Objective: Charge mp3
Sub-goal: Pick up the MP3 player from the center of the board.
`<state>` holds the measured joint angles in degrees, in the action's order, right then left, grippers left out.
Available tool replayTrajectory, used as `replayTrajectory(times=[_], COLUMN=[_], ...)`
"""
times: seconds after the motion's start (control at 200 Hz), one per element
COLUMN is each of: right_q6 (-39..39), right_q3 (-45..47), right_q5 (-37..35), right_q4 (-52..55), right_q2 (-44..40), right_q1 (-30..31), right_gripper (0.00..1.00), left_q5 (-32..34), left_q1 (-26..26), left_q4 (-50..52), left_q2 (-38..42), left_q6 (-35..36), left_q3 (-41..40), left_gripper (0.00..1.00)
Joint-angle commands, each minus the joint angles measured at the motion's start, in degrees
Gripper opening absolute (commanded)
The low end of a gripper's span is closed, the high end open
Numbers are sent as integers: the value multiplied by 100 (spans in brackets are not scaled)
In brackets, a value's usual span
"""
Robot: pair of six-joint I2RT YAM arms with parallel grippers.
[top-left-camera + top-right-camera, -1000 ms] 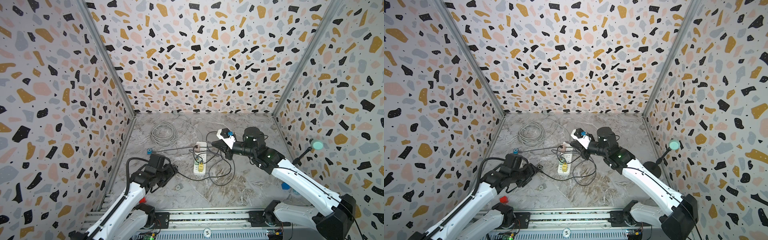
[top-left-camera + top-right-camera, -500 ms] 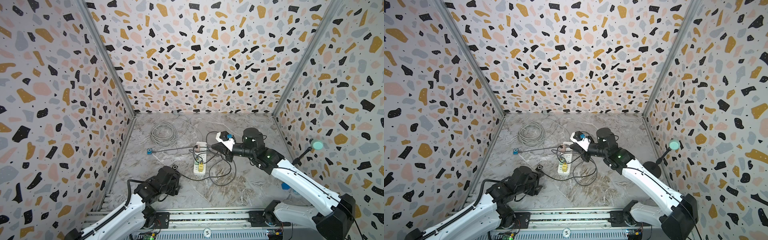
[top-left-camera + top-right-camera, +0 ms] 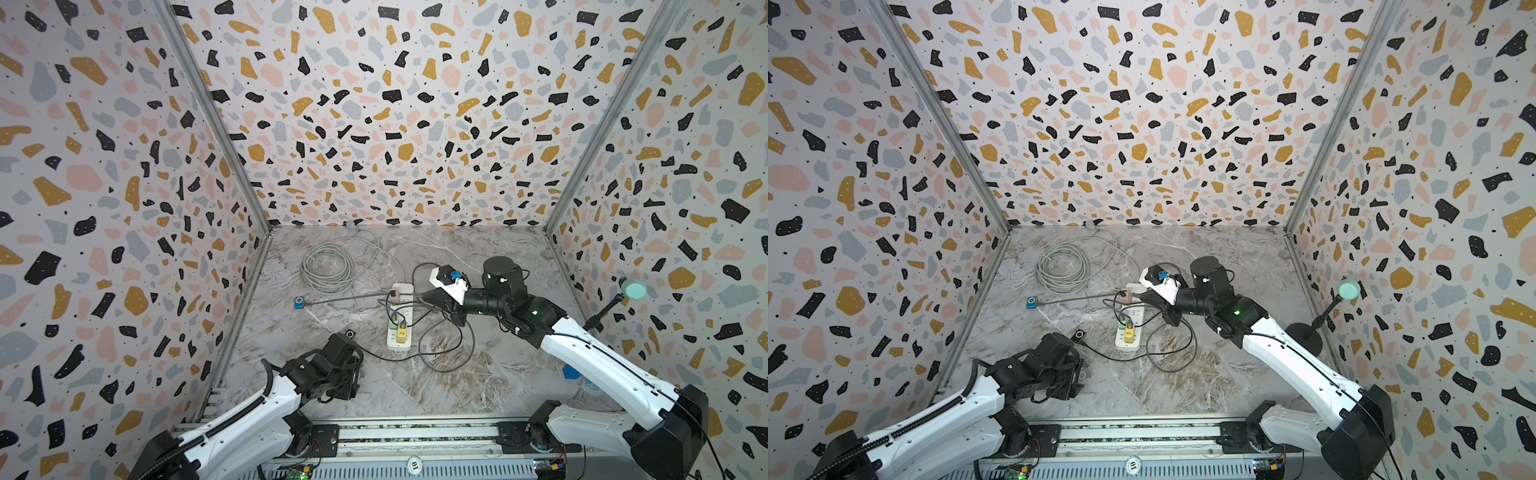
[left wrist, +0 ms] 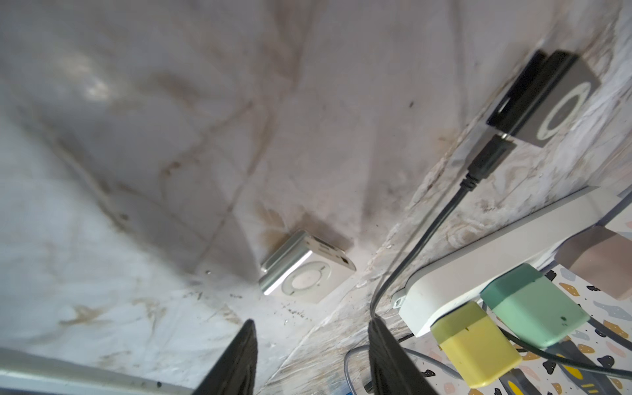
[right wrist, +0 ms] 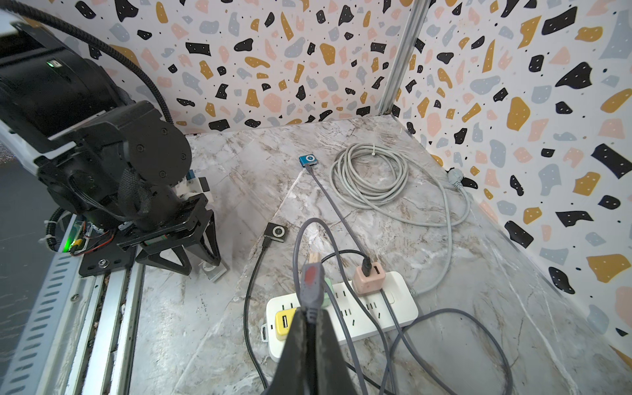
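Observation:
A small silver mp3 (image 4: 306, 272) lies loose on the marble floor, with no cable in it. My left gripper (image 4: 313, 342) hovers just short of it, open, nothing between its fingers; from the right wrist view the player (image 5: 213, 270) sits right under those fingers. My right gripper (image 5: 309, 314) is shut on the plug (image 5: 311, 284) of a grey cable, held above the white power strip (image 5: 400, 307). In a top view this gripper (image 3: 424, 296) hangs over the strip's far end. A blue mp3 (image 3: 298, 302) and a dark mp3 (image 3: 350, 333) each have a cable plugged in.
The strip carries a yellow charger (image 5: 284, 321) and a pink charger (image 5: 369, 278). Loose black and grey cables loop around it. A coiled grey cord (image 3: 328, 266) lies at the back left. A green-topped stand (image 3: 631, 288) stands by the right wall.
My left arm has swung toward the front and dropped low over the silver mp3, its jaws narrowing somewhat. My right gripper has dipped slightly with the plug.

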<state>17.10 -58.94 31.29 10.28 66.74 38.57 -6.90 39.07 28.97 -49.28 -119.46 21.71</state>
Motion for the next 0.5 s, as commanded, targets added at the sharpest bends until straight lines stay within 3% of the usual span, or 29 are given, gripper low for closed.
replayTrajectory(times=[0.0, 0.16, 0.496], right_q6=[30, -24, -160], right_q3=[-118, -208, -153], right_q5=[40, 112, 203], right_q4=[137, 160, 104], right_q2=[-5, 27, -31], right_q1=[-24, -16, -5], right_gripper=[0, 0, 0], left_q5=[20, 305, 837], left_q1=[31, 35, 5], left_q4=[-111, -530, -309], left_q2=[-114, -307, -555], left_q6=[-952, -886, -703], left_q3=[-214, -219, -45], left_gripper=[54, 54, 55])
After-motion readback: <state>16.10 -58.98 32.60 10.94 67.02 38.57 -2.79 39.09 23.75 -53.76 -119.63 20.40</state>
